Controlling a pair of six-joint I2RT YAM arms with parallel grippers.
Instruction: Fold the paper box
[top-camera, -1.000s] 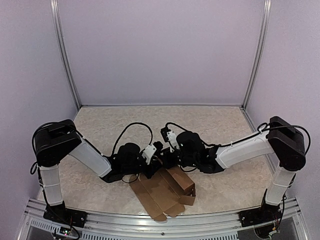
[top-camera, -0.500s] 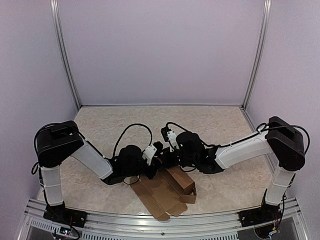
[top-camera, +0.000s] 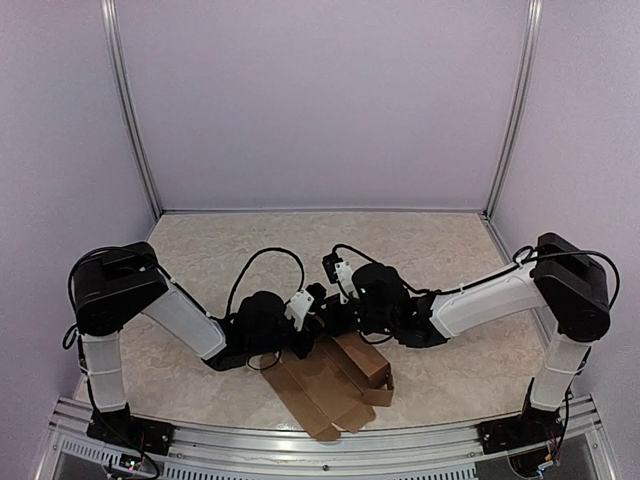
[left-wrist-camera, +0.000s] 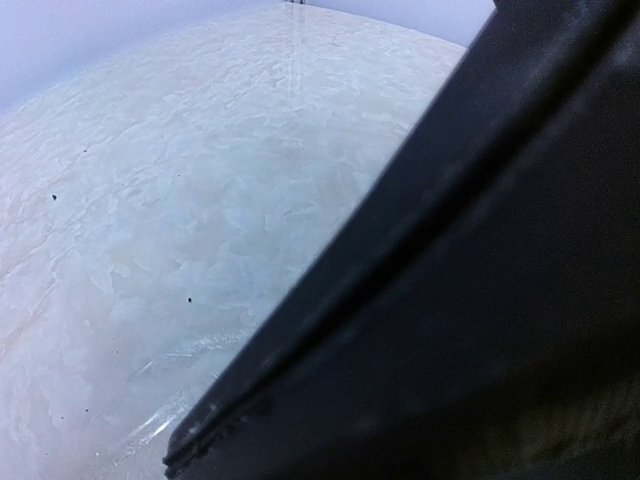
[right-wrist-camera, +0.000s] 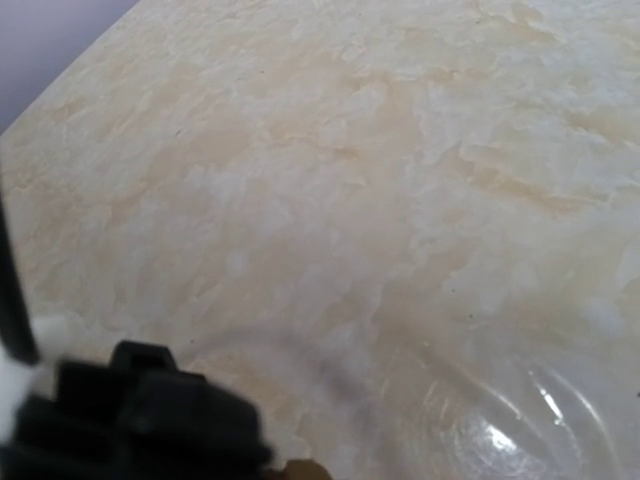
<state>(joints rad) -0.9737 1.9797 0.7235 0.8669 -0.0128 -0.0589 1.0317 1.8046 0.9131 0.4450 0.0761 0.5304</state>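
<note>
- The lilac walls (top-camera: 320, 100) close in the space far behind and to both sides of the two pincers.
- The table (top-camera: 200, 250) has a marbled beige top that spreads out under both pincers. The left wrist view (left-wrist-camera: 150, 200) and the right wrist view (right-wrist-camera: 400, 150) show the same top close up and blurred.
- The left arm (top-camera: 180, 315) and the right arm (top-camera: 490, 295), both white and black, lie low over the table. They reach inward until their wrists almost meet at the middle.
- The paper box (top-camera: 325, 385) is plain brown card and lies on the table just on the near side of both pincers, toward the arm bases. Its far edge sits right beneath them. The part nearer the right pincer stands up as a low folded wall, while the flaps and tabs on the near side lie flat.
- The left pincer (top-camera: 308, 340) sits at the far left corner of the box, just beside the right pincer. It is nearly shut, but I cannot tell whether it is holding the card. Its own camera shows only a large, out-of-focus dark shape (left-wrist-camera: 480, 300) across the lower right.
- The right pincer (top-camera: 333, 322) points toward the left one over the box's far edge. Its opening cannot be made out. In its own camera a dark blurred mass (right-wrist-camera: 130, 420) fills the lower left corner, with a small brown sliver at the bottom edge beside it.
- A black cable (top-camera: 265, 262) loops up behind the left pincer, on its far side.
</note>
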